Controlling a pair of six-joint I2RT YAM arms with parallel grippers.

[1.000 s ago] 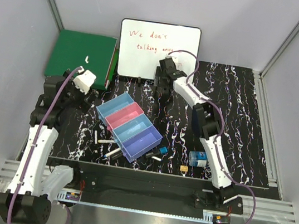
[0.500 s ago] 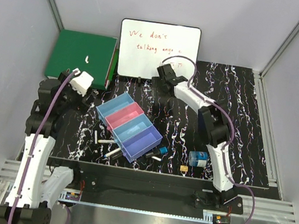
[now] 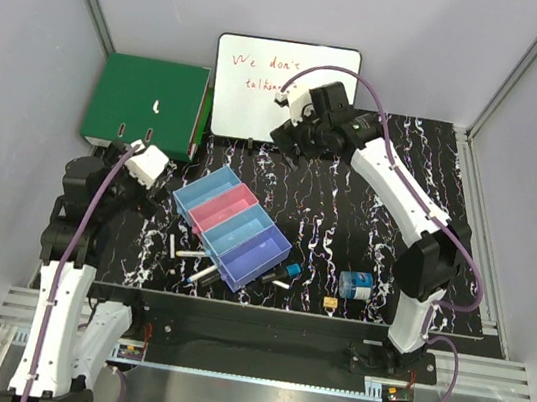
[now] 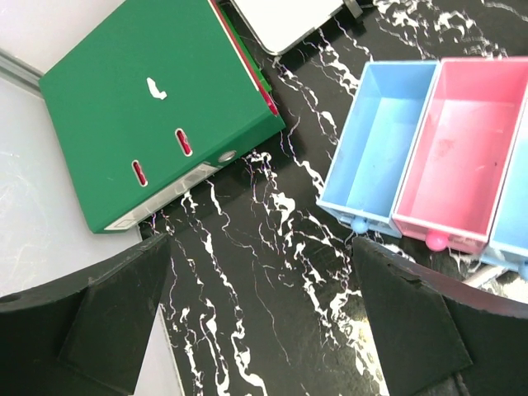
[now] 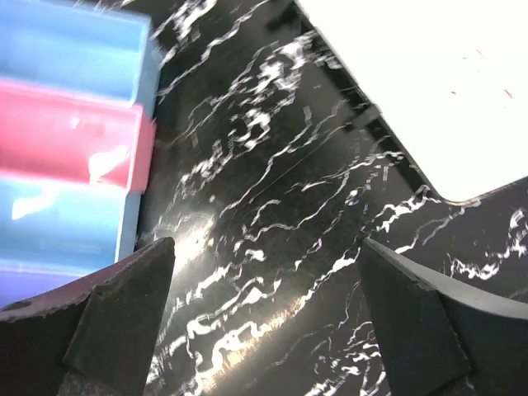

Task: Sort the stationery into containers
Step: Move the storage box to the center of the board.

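The containers (image 3: 233, 224) are a joined row of light blue, pink, light blue and purple bins, all looking empty. Loose stationery lies along their near side: white and black markers (image 3: 192, 253), a blue-white cylinder (image 3: 355, 285) and a tiny yellow piece (image 3: 330, 302). My left gripper (image 3: 149, 191) hovers left of the bins, open, with only bare table between its fingers (image 4: 260, 239). The blue bin (image 4: 375, 148) and the pink bin (image 4: 458, 148) show to its right. My right gripper (image 3: 294, 141) hangs open and empty over the table near the whiteboard (image 5: 266, 243), with the bins (image 5: 66, 136) to its left.
A whiteboard (image 3: 283, 87) with red writing leans at the back. A green binder (image 3: 147, 102) lies at the back left, next to the left gripper (image 4: 157, 99). The black marbled tabletop (image 3: 418, 213) ends at a metal rail along the near edge.
The right arm has stretched out and lifted its wrist away from the whiteboard, its jaws spreading wider. The left wrist has drawn back a little toward the near left.
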